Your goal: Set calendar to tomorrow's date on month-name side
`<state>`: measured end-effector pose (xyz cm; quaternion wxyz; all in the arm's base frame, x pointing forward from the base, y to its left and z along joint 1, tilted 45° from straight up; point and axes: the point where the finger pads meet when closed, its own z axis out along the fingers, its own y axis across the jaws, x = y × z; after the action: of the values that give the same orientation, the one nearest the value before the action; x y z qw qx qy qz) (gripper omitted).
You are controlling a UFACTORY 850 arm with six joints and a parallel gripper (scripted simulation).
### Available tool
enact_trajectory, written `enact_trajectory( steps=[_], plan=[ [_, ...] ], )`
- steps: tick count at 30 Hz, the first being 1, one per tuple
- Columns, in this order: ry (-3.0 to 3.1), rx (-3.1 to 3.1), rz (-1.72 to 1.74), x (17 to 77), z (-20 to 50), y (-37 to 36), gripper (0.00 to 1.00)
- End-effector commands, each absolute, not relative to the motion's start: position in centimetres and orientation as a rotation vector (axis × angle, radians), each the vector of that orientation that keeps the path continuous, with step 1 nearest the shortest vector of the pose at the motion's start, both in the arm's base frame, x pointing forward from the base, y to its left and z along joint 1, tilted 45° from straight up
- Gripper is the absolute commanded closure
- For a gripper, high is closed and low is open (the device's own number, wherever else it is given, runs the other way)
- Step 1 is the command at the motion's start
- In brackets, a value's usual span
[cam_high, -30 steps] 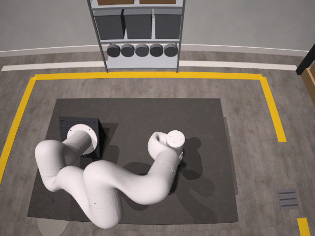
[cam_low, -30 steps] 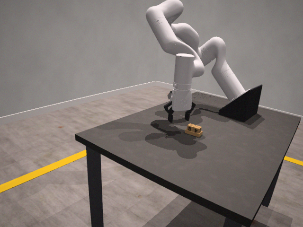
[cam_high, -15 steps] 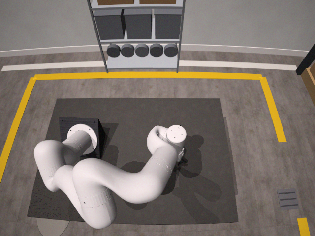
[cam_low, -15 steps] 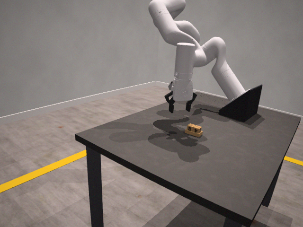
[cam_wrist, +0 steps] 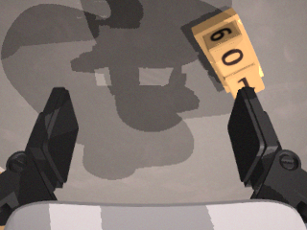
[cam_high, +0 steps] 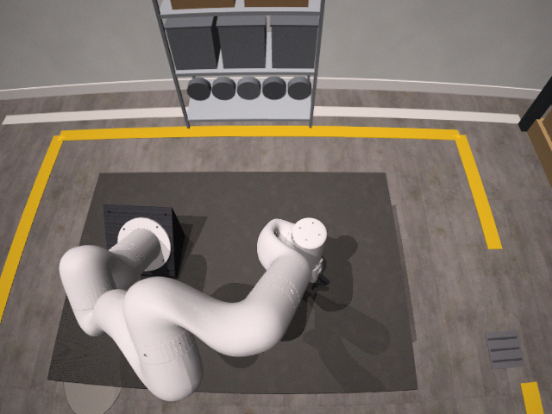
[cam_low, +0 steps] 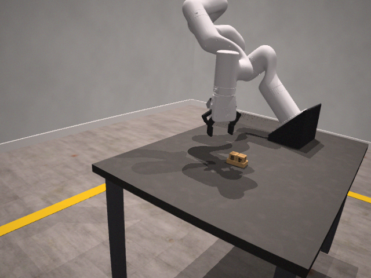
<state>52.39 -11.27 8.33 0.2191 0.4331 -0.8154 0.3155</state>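
Observation:
The small wooden calendar (cam_low: 236,159) (cam_wrist: 228,52) stands on the dark table (cam_low: 269,209), with two cubes side by side in its tray (cam_low: 236,164). In the exterior view the cube faces toward the camera read roughly 8 and 4. In the wrist view the top faces show a 6 or 9 and a 0, and the right finger covers the near end. My gripper (cam_low: 219,131) (cam_wrist: 153,106) is open and empty. It hangs above the table, behind and to the left of the calendar in the exterior view. In the top view the arm hides the calendar.
The black wedge base of the arm (cam_low: 296,128) (cam_high: 138,214) stands at the table's far edge. The table's front edge (cam_low: 179,209) is near the camera. A shelf rack (cam_high: 242,62) stands beyond the yellow floor line (cam_high: 258,131).

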Motion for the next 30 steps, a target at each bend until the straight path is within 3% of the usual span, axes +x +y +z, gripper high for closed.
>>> enact_trajectory(
  steps=[1, 30],
  plan=[
    [-2.257, 1.199, 0.874, 52.5, 8.4, -11.2, 0.00],
    [-2.698, 0.407, 1.094, 51.3, 7.3, -10.4, 0.00]
  ],
)
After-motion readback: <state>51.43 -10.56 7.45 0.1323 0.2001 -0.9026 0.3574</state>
